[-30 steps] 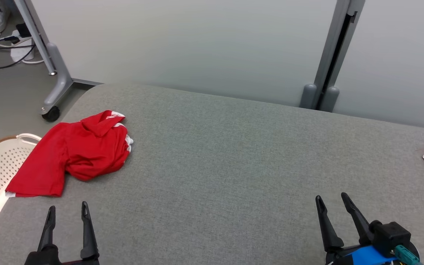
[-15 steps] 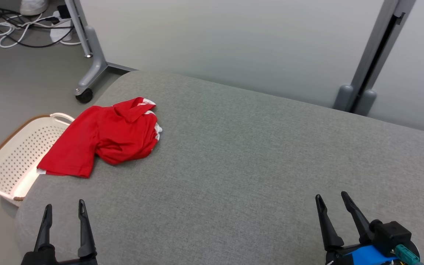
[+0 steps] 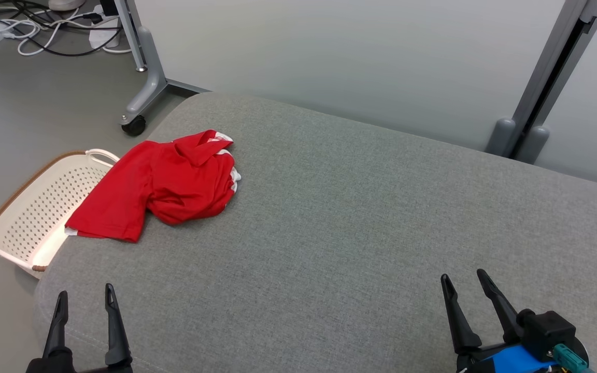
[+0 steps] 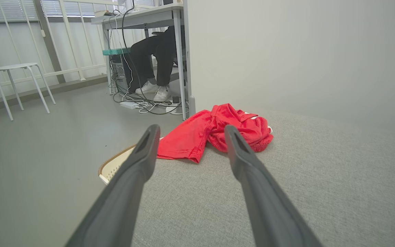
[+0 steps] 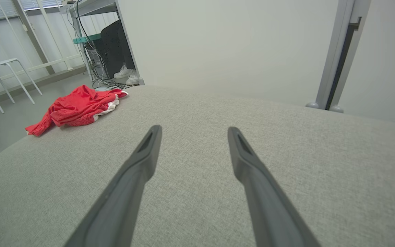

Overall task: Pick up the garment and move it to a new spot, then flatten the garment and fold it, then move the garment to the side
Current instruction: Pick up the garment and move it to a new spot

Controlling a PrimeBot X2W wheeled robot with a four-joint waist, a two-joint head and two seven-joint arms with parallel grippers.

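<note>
Over the last second the head camera had swung left, so the whole scene slid right in its view and more of the white basket beside the padded table's left edge showed, while the garment kept its lie. The left gripper and right gripper stayed over the table's near edge, fingers spread wide, holding nothing. The garment, red with white trim, lay crumpled at the table's far left corner, one flatter flap reaching the left edge.
</note>
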